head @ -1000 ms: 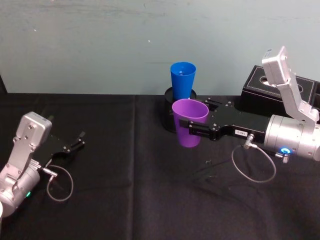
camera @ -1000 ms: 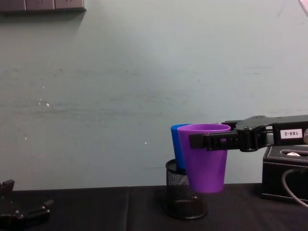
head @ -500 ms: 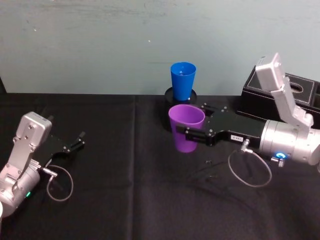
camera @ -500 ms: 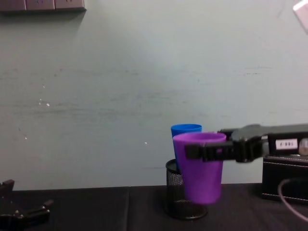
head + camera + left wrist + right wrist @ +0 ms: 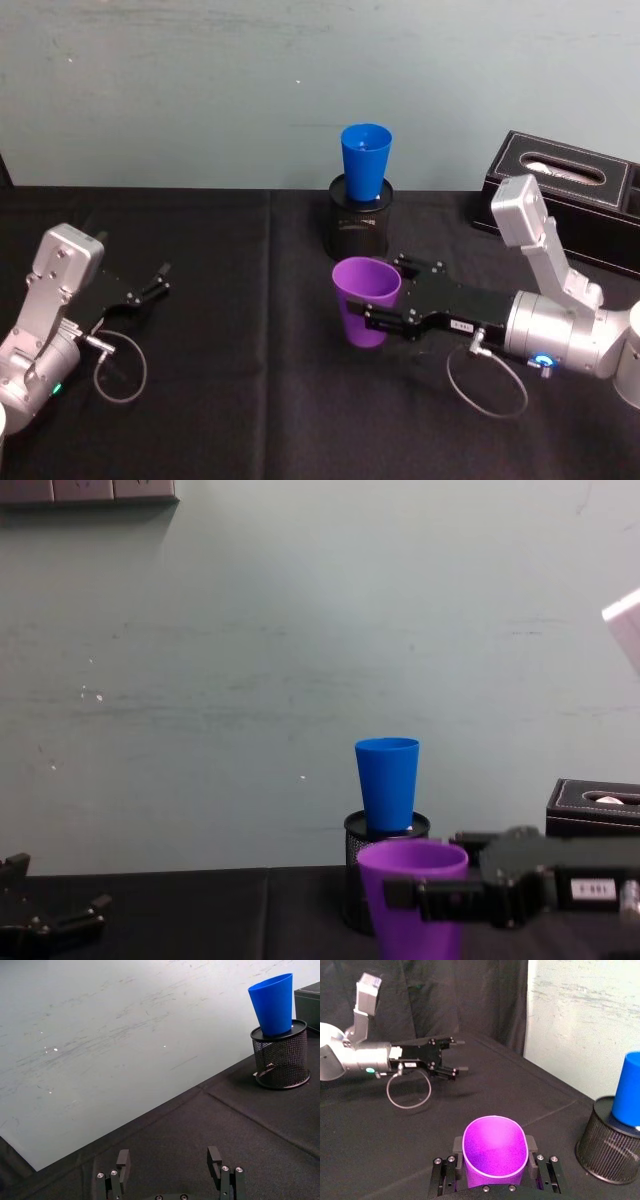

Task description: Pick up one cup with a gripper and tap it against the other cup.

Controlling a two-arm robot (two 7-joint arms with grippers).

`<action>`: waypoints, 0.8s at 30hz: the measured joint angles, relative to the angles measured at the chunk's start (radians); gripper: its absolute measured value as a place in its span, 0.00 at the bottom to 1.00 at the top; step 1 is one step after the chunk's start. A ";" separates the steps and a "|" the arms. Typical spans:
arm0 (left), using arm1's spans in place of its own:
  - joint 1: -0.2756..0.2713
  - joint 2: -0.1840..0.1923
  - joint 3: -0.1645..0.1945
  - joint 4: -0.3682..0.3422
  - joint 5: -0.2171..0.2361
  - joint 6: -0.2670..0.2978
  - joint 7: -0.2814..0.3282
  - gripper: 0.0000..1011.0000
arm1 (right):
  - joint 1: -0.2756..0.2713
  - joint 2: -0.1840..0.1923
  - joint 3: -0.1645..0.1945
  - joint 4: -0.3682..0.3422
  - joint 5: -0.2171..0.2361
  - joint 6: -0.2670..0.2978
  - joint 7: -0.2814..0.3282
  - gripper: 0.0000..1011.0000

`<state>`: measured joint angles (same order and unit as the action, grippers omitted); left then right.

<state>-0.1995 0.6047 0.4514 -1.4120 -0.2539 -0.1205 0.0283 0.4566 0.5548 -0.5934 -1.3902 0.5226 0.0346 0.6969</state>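
Note:
The purple cup [image 5: 366,301] [image 5: 495,1149] [image 5: 412,898] stands upright in my right gripper [image 5: 381,308] [image 5: 405,895], which is shut on it just under the rim, low over the black table in front of the mesh holder. The blue cup [image 5: 365,162] [image 5: 272,1003] [image 5: 387,783] [image 5: 627,1091] sits upright on top of the black wire-mesh pen holder [image 5: 359,226] [image 5: 281,1060], behind and apart from the purple one. My left gripper [image 5: 152,284] [image 5: 170,1166] rests open at the table's left, with nothing between its fingers.
A black tissue box [image 5: 570,190] [image 5: 595,808] stands at the back right. A pale green wall [image 5: 200,80] runs behind the table. Cable loops [image 5: 485,375] hang from both wrists. Bare black cloth [image 5: 250,330] lies between the arms.
My right gripper has lowered the purple cup nearly straight down, away from the blue cup. The left arm has stayed put.

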 joint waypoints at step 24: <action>0.000 0.000 0.000 0.000 0.000 0.000 0.000 1.00 | -0.006 -0.066 -0.004 0.191 -0.058 -0.122 0.069 0.71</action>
<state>-0.1995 0.6047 0.4514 -1.4120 -0.2539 -0.1205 0.0283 0.4511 0.4890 -0.5978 -1.1997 0.4651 -0.0875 0.7659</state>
